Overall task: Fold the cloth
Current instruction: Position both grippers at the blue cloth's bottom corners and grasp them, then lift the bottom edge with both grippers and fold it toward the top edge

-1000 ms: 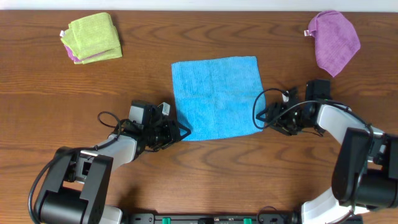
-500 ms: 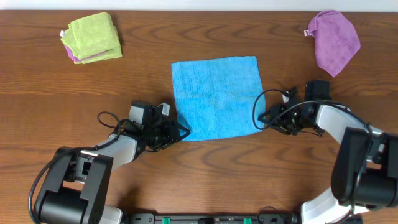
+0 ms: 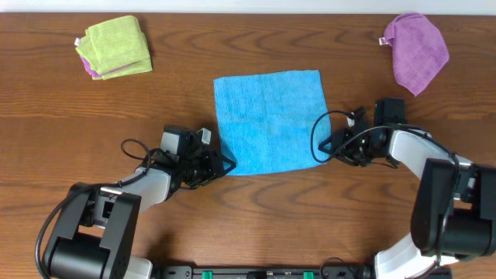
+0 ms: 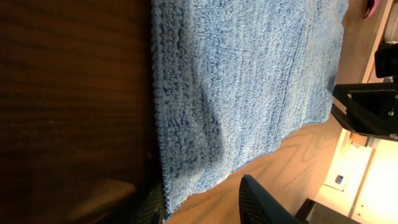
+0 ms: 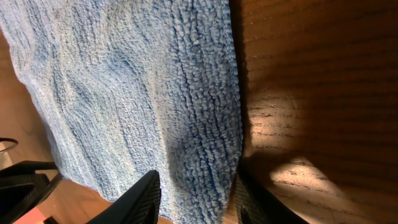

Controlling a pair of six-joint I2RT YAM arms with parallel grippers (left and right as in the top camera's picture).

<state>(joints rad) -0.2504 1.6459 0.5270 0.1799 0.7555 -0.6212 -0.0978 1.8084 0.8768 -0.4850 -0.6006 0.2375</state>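
Note:
The sky-blue cloth (image 3: 267, 116) lies flat and spread out in the middle of the wooden table. My left gripper (image 3: 225, 164) is low at the cloth's near-left corner. In the left wrist view its fingers (image 4: 202, 208) are open, with the cloth's (image 4: 236, 74) corner between them. My right gripper (image 3: 324, 147) is low at the near-right corner. In the right wrist view its fingers (image 5: 196, 202) are open and straddle the cloth's (image 5: 124, 81) edge, which is slightly bunched between them.
A lime-green folded cloth (image 3: 116, 46) lies at the far left and a purple cloth (image 3: 417, 50) at the far right. The right arm (image 4: 367, 106) shows across the cloth in the left wrist view.
My right gripper has shifted slightly left, onto the cloth's near-right edge. The left gripper and the cloth have not visibly moved.

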